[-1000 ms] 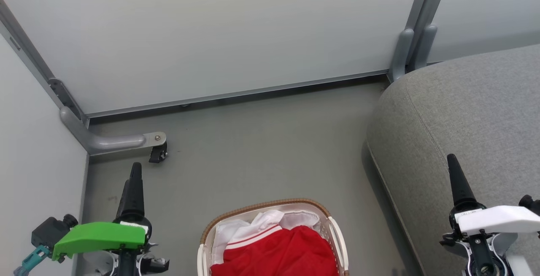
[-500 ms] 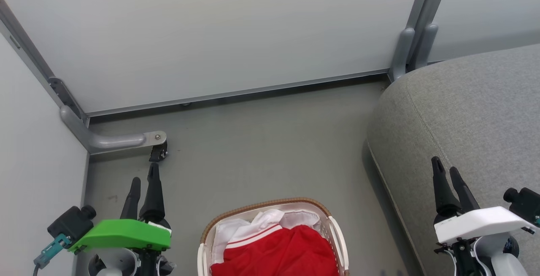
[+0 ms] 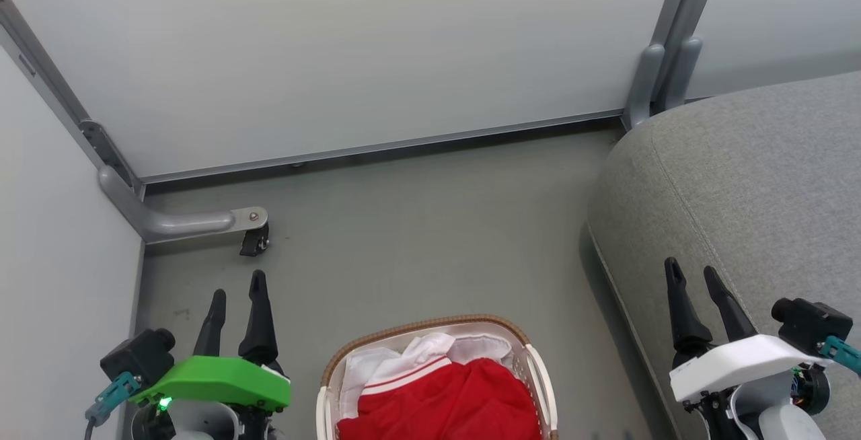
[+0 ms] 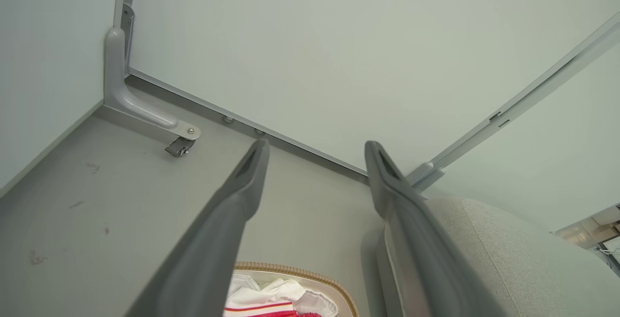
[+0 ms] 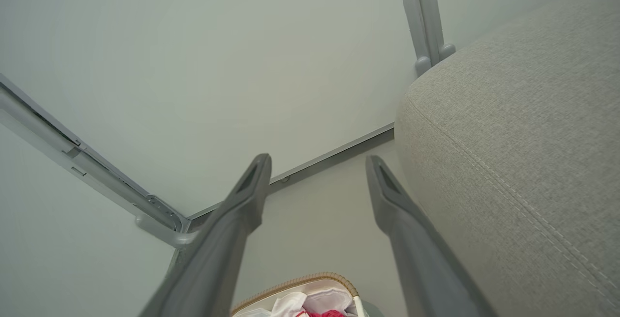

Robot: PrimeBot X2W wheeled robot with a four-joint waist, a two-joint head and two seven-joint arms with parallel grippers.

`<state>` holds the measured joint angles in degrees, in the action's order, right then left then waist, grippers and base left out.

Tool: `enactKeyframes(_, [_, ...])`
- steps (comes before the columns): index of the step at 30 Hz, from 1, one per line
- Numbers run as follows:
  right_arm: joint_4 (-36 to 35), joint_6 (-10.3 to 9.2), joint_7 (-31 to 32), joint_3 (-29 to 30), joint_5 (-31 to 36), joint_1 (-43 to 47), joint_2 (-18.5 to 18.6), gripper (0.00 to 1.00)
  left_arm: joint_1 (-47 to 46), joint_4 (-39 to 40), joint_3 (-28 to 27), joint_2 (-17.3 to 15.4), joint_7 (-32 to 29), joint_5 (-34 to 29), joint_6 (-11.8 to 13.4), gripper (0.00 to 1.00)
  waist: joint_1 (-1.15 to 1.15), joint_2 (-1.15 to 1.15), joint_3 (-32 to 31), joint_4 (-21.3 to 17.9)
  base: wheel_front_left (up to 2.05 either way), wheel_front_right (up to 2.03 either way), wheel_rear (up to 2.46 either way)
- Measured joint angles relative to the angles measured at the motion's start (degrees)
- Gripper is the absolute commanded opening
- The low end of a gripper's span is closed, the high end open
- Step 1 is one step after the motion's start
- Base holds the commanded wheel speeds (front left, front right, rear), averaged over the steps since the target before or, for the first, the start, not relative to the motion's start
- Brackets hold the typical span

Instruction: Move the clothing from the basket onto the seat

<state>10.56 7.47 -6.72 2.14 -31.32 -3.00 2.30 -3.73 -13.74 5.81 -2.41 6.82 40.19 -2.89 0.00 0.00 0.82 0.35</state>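
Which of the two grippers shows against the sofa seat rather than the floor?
The right gripper, with the white housing: it shows against the grey seat. The left gripper, green-housed, shows against the floor beside the basket.

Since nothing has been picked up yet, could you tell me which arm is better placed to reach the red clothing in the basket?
Probably the left. The left gripper, fingers apart, hangs beside the basket, nearer the clothing than the right gripper, whose fingers are spread over the seat.

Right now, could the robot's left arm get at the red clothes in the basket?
Probably yes: the left gripper is open, empty, just left of the basket, and nothing covers the clothing.
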Motion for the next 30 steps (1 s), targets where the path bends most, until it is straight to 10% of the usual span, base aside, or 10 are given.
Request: enactKeyframes(30, [1.2, 0.01, -4.4, -1.1, 17.9, 1.2, 0.2, 1.0, 0.2, -3.3, 1.7, -0.1, 4.4, -14.8, 0.4, 1.0, 0.0, 0.0, 0.6, 0.7, 0.0, 0.0, 0.0])
